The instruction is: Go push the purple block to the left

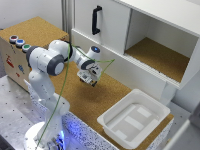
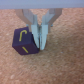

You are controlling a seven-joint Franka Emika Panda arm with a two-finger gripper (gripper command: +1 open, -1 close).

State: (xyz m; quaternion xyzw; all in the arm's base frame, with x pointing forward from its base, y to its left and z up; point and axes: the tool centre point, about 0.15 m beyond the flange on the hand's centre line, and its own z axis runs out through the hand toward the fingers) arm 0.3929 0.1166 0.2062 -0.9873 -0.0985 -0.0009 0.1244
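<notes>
One purple block (image 2: 25, 41) lies on the cork tabletop (image 1: 107, 95), touching the side of the gripper (image 2: 41, 42), whose jaws are nearly closed and hold nothing, so any push has to come from the fingers' flank against the block's face.

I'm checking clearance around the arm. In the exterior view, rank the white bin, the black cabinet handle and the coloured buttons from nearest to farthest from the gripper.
Measured from the gripper:
1. Black cabinet handle, above it on the cabinet door.
2. White bin, toward the exterior view's lower right; nearly as near as the handle, so that order is uncertain.
3. Coloured buttons, at the exterior view's far left.
</notes>
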